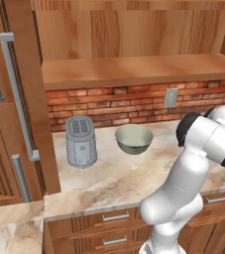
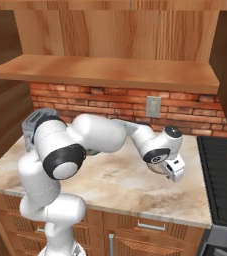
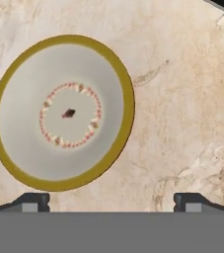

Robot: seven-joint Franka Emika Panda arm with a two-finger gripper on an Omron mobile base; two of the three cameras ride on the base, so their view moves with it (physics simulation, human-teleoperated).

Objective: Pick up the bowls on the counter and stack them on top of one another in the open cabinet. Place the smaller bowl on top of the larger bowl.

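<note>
Marbled counter (image 1: pixel 114 181) holds the olive-grey bowl (image 1: pixel 133 139) mid-frame; cabinet shelf (image 1: pixel 134 69) bare, gripper (image 2: pixel 175 171) jaws apart, nothing stacked yet.

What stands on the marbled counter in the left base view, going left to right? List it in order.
Grey metal toaster → olive-grey ceramic bowl with a pale inside → the robot's white arm, which rises in front of the beige marbled stone counter at the right.

Even, bright rendered light falling from above, soft shadow lying under the open cabinet (image 1: pixel 134 74) shelf, no glare showing, edges staying slightly soft and pixelated.
</note>
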